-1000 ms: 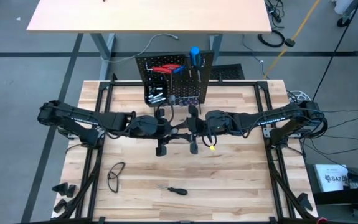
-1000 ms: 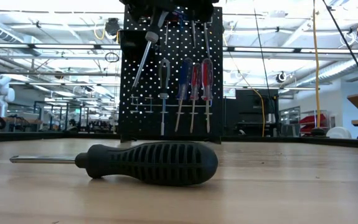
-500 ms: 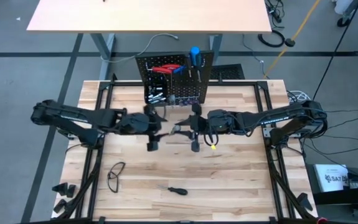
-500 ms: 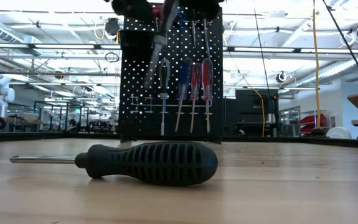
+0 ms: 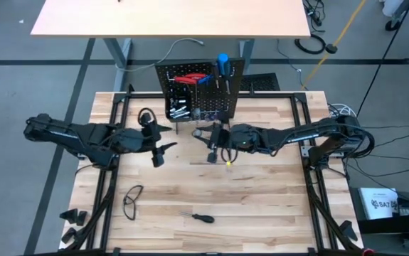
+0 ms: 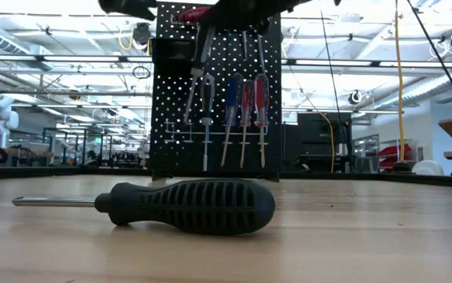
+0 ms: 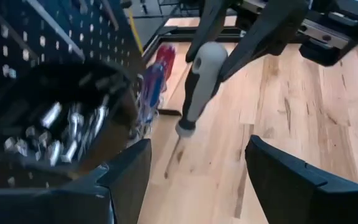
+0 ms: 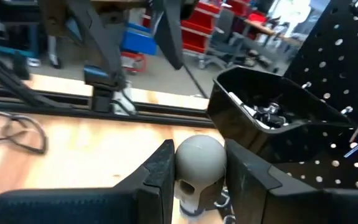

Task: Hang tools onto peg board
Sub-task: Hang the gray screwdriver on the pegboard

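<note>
Pulling back from the handover, the left gripper (image 5: 154, 146) now hangs empty with fingers spread, left of the peg board (image 5: 200, 89). Nearest the camera, a black screwdriver (image 6: 185, 206) lies untouched. Farther off, the right gripper (image 8: 194, 163) clamps a grey-handled screwdriver (image 7: 198, 84) by its rounded butt; stiff, light, probably slick.

Only one scrap of lettering shows here, on the white box (image 5: 383, 203) sitting on the floor off the counter's right edge, where dark characters look like "SA7", though they're really too small to be sure, and nothing else anywhere can be read.
</note>
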`<state>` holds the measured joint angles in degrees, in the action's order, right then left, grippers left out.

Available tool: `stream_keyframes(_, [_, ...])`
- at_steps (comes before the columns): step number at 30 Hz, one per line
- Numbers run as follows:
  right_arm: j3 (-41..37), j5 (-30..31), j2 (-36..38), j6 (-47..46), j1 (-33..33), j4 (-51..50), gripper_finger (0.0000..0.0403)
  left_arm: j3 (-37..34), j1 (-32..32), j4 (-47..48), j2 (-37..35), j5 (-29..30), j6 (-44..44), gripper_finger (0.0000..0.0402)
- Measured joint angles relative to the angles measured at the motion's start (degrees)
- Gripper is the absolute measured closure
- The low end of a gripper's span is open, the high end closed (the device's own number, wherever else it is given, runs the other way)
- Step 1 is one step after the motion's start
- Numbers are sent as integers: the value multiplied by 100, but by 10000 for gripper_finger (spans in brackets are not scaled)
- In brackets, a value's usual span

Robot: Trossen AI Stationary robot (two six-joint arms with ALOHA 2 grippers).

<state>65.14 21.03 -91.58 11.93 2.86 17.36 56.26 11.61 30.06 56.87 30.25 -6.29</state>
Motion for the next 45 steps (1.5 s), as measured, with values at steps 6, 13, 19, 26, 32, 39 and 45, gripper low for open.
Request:
stream_keyframes(6, [0,488,-282,387,8,511,305,-613,16,-525,-239,28,-94,142])
stream_keyframes(13, [-379,599,-274,25,-300,1005,305,-698,16,-558,-283,25,-98,142])
stream_keyframes(19, [-807,242,-226,-403,-531,2076,305,-700,16,-541,-296,23,-89,142])
stream_keyframes(26, [-807,223,-228,-458,-618,2097,305,-700,16,-557,-296,20,-43,142])
stream_keyframes(32, [-807,324,-11,-261,-611,2020,305,-700,16,-519,-296,20,-54,142])
stream_keyframes(39, [-800,444,148,-317,-643,1960,305,-700,16,-504,-294,20,-74,142])
stream_keyframes(45, [-800,102,143,-536,-731,1761,305,-700,16,-521,-294,20,-76,142])
